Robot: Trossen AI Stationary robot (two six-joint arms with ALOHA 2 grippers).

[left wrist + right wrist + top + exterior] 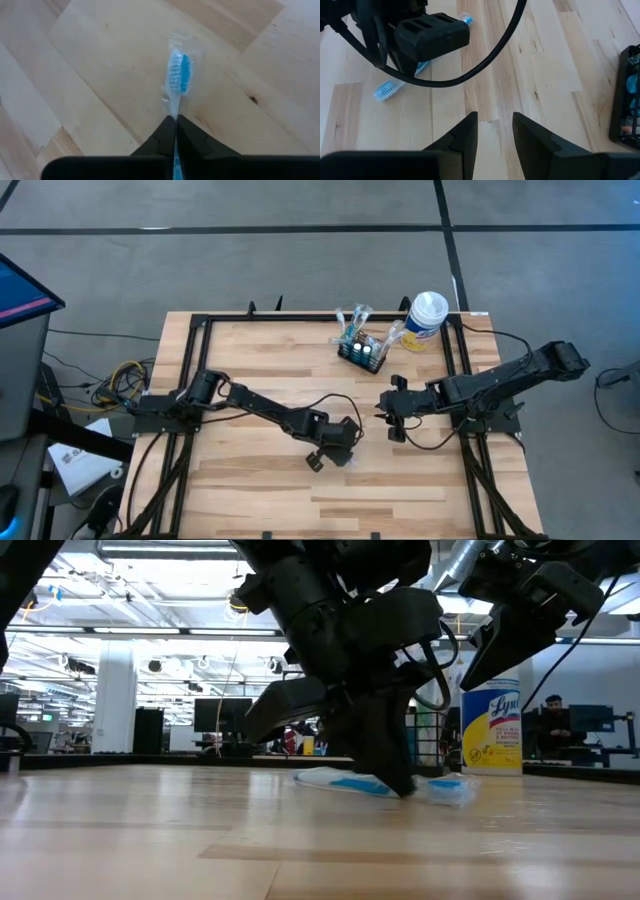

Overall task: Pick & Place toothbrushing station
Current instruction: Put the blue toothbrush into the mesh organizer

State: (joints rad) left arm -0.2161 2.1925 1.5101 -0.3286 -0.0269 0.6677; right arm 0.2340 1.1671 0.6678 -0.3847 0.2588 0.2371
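Note:
A blue and white toothbrush (178, 75) in a clear wrapper lies flat on the wooden table (250, 500) near its middle, with my left gripper (176, 119) shut on it. The low view shows the same toothbrush (345, 783) under that gripper (400, 785). My right gripper (495, 125) hangs open above the table a little to the right, with nothing between its fingers. The toothbrushing station, a black wire-mesh caddy (362, 352), stands on the table's far side with several toothbrushes upright in it. My left gripper pinches the toothbrush's handle (175, 111) between its two fingers, just behind the bristle head. The fingers slant down from above. The toothbrush lies on the table, its head (386, 90) sticking out on one side of the gripper and its handle end (465, 20) on the other.
A tall white, yellow and blue canister (427, 320) with a white lid stands right of the caddy at the far right. A black frame (195, 330) runs around the table's edges. Bare wood (260, 380) lies between the gripper and the caddy.

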